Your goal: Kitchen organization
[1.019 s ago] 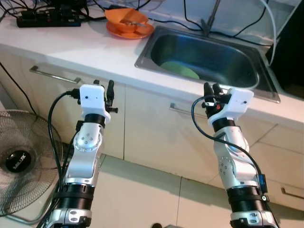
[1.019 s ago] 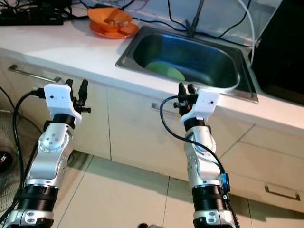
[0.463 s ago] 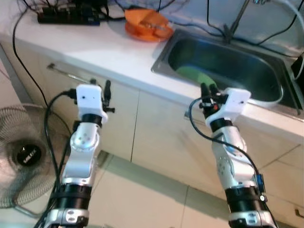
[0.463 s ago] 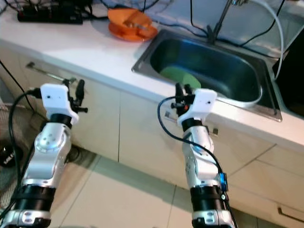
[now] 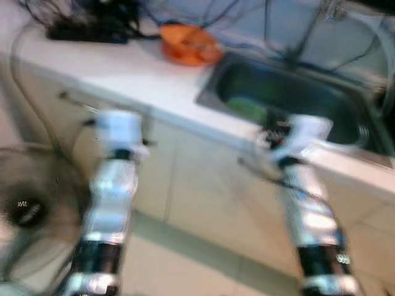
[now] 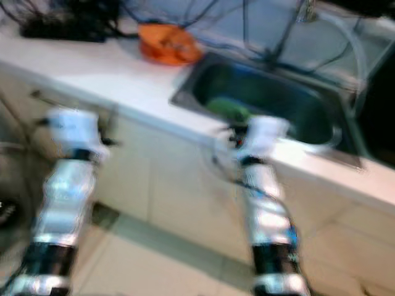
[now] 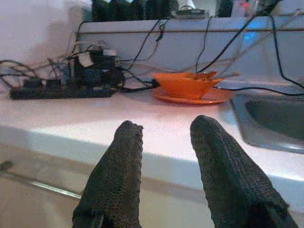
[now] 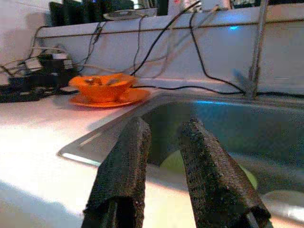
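From the head, all is blurred, so the robot is likely walking up. It should stop close to the white tabletop (image 5: 142, 77) and hold steady before it reaches. Both arms are raised in front of the cupboards, left gripper (image 5: 145, 117) and right gripper (image 5: 271, 123).

In the left wrist view, the jaws are a little apart and hold nothing. The orange bowl on its orange plate (image 7: 187, 86) sits ahead of them.

In the right wrist view, the jaws are close together and empty. The shiny metal sink (image 8: 228, 128) lies just past them, with a flat green plate (image 8: 173, 161) inside.
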Motion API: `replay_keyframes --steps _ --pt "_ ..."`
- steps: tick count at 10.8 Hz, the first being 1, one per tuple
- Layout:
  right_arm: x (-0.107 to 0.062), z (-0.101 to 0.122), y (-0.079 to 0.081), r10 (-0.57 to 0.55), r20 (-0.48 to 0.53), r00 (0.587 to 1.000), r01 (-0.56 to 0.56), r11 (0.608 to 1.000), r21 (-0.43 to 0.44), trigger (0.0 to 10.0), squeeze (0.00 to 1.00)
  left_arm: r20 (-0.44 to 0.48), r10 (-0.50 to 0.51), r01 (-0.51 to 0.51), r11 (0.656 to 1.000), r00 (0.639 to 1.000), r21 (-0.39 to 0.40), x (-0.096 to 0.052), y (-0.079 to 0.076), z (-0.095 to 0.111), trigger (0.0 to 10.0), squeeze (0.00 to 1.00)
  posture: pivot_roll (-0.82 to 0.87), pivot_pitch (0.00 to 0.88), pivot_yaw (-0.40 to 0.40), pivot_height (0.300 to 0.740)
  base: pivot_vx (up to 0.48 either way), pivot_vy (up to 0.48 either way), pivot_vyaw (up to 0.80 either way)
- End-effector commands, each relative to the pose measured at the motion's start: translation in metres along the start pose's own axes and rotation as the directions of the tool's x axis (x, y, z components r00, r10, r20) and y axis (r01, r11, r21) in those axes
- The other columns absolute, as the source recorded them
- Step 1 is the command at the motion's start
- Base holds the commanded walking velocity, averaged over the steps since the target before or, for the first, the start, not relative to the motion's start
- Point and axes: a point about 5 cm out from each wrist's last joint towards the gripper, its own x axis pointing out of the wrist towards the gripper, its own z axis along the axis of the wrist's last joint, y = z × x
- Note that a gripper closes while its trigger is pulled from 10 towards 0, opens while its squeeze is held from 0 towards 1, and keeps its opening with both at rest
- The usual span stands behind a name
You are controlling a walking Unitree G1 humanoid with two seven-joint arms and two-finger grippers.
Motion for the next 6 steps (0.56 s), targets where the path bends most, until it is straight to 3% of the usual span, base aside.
replay_keyframes --steps 1,6 --pt "0.0026 0.0018 0.0074 0.020 0.011 1.000 -0.020 1.000 0.004 10.0 0.00 0.014 0.021 -0.022 1.000 1.000 0.013 0.0011 0.0077 0.0038 10.0 0.00 0.05 0.057 -0.147 0.740 0.371 0.000 0.00" --pt "0.0029 0.0043 0.0071 0.017 0.027 0.999 -0.017 1.000 -0.002 10.0 0.00 0.027 0.017 -0.017 1.000 0.999 0.015 0.0014 0.0075 0.0070 10.0 0.00 0.05 0.068 -0.143 0.740 0.369 0.000 0.00"
